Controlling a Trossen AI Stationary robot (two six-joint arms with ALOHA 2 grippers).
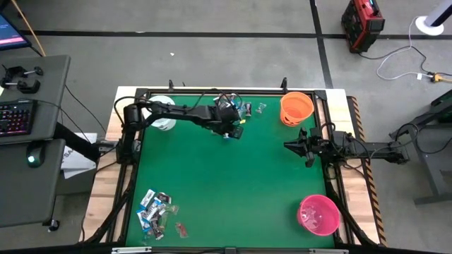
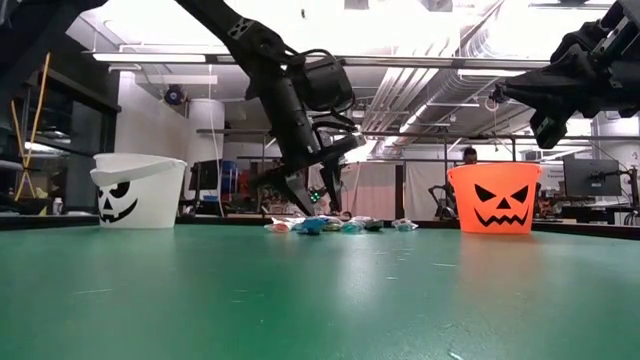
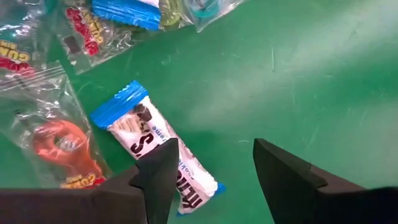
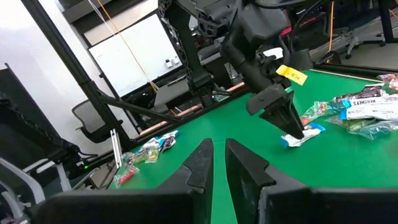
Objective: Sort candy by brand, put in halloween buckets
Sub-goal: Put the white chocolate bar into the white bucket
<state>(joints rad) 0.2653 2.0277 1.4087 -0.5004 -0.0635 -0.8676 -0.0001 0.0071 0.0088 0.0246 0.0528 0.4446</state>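
My left gripper is open and low over the green table near the far-edge candy pile. It points down at a blue-and-white candy bar lying flat on the table, also seen in the right wrist view as the bar. One finger covers the bar's end and the other stands over bare table. My right gripper hovers shut and empty at the right side. The white bucket, orange bucket and pink bucket stand upright on the table. My left gripper comes at the blue-and-white bar from above, pointing down. One finger is over the bar's end, while the other stands beside it on bare table. The bar lies flat. Whether that finger touches it, I cannot tell.
Clear gummy wrappers and more sweets lie close beside the bar. A second candy pile sits near the table's near-left corner. The white bucket is partly under the left arm. Open green surface spans the table's middle.
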